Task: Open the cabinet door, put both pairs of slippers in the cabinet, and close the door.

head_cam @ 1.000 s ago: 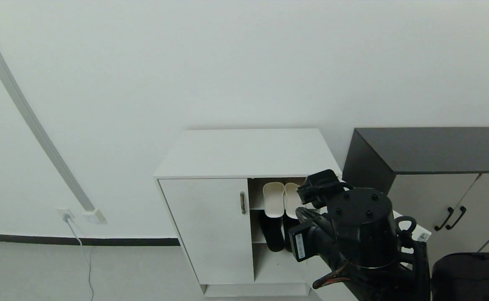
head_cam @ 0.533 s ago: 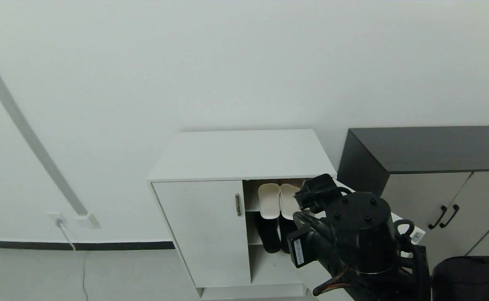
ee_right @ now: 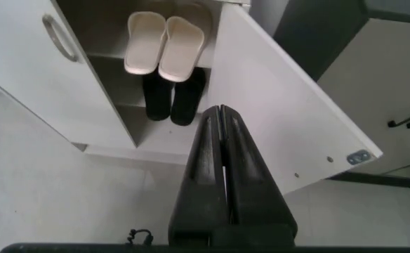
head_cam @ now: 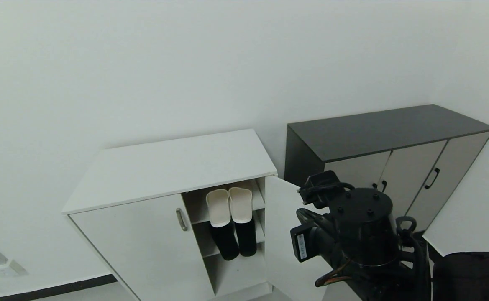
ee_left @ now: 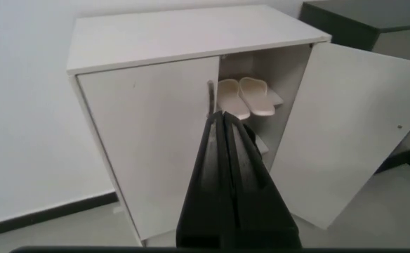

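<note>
Cabinet door (head_cam: 284,238), the right-hand leaf of a white cabinet (head_cam: 169,165), is shown swung wide open; the left-hand leaf (head_cam: 139,251) is closed, with its handle (head_cam: 181,219) at the inner edge. Behind the open leaf, a pair of white slippers (head_cam: 229,205) is laid flat on the upper shelf, and a pair of black slippers (head_cam: 234,240) is laid on the shelf below, the two slippers of each pair touching side by side. Both pairs are thus judged to be stowed, and only the closing is left. The left gripper (ee_left: 219,121) is held in front of the closed leaf, the right gripper (ee_right: 221,112) just before the open leaf; the fingers of each are pressed together and nothing is held. A dark cabinet (head_cam: 386,129) is seen close beside the white one, on the robot's right.

The leaf is judged to be a stiff, light panel that turns freely on its hinges. No grasp should be needed: a push is best applied flat against the outer face near the free edge, far from the hinges, and eased off before the frame is met.
</note>
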You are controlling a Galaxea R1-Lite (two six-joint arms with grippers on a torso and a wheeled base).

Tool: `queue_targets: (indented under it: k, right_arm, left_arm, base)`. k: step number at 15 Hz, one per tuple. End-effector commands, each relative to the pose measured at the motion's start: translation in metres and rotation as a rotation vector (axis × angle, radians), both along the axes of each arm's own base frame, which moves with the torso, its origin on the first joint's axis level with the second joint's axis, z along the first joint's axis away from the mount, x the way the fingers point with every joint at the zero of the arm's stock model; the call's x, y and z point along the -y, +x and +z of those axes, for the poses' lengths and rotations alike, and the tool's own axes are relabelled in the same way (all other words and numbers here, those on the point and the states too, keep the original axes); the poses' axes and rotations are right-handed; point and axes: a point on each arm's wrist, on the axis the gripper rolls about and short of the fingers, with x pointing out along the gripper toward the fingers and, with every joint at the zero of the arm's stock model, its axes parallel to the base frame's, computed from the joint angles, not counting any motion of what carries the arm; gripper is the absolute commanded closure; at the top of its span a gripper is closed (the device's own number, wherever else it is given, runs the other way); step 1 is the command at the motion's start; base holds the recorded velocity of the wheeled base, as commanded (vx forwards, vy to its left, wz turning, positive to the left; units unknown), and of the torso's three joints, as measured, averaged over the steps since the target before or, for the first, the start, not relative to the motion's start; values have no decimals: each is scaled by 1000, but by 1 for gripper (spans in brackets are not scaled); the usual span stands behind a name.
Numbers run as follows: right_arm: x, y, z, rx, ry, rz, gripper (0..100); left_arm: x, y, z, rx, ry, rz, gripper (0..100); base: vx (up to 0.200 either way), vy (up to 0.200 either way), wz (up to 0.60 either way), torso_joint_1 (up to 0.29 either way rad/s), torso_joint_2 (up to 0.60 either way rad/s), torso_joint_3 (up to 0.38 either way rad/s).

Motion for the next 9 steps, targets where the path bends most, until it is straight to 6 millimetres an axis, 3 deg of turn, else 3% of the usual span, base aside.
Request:
queue_targets:
  k: [1,3,8,9]
  right_arm:
    - [0,1,-2,-4,-6,-1,100]
    - [0,1,-2,-2,-5,-3,100]
    - [6,7,-4,-7,-12,-28,100]
    - [7,9,-5,-9,-15,-36,100]
  left_arm:
    - [0,0,0,0,0,0,100]
    - [0,0,0,0,1,0,100]
    - [0,0,0,0,0,2,100]
    - [0,0,0,0,0,2,100]
  base:
    - [0,0,0,0,0,0]
    - [0,0,0,0,0,0]
    - [-200,0,0,3,6,0]
    - [0,0,0,0,0,0]
